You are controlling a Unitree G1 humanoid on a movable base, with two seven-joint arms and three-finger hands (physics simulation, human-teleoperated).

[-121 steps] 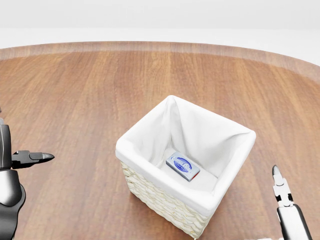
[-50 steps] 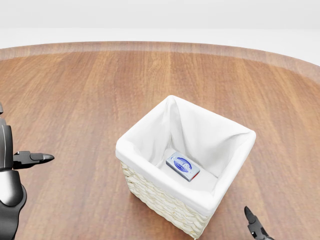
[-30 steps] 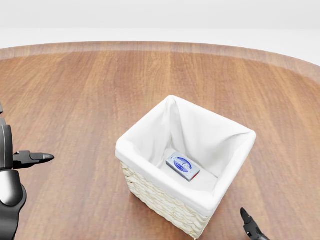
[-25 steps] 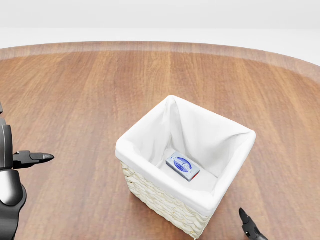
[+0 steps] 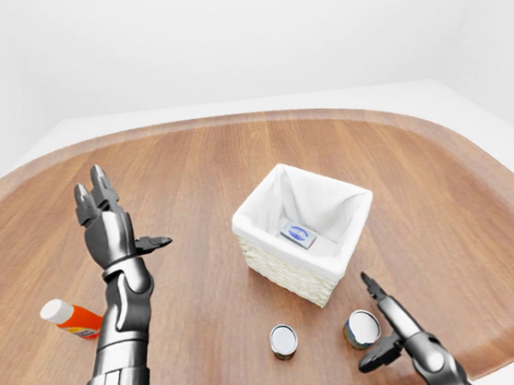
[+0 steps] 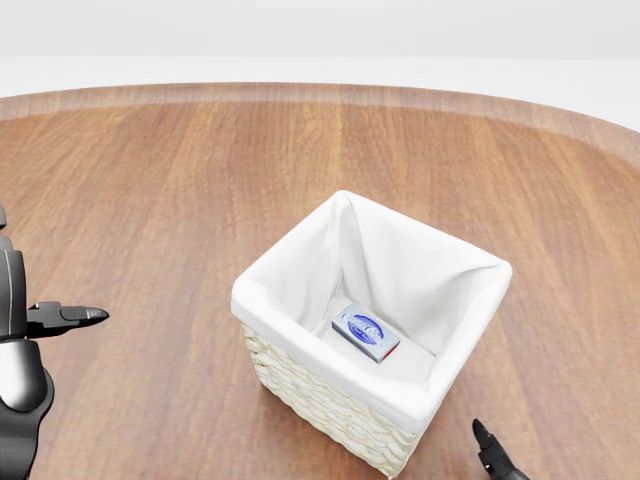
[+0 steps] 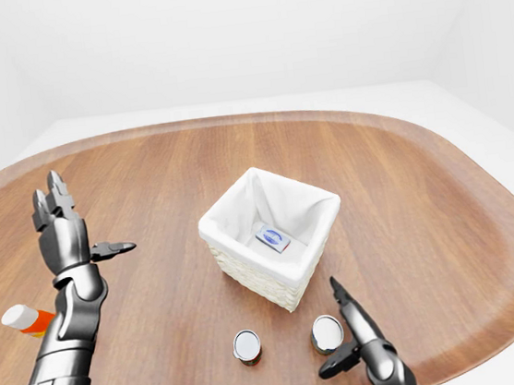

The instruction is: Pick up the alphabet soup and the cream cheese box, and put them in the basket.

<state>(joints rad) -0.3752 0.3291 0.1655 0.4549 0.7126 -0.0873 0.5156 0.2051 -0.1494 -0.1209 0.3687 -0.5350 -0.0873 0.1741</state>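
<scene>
Left-eye view: cream cheese box lay inside basket; my right hand spread beside alphabet soup, not gripping; left hand raised, released.

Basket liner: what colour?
White cloth liner over a pale wicker basket; head view shows it best.

Right hand dropped from raised spot at head view's lower right to bottom edge, then crept left toward basket; only fingertip shows there now.
</scene>
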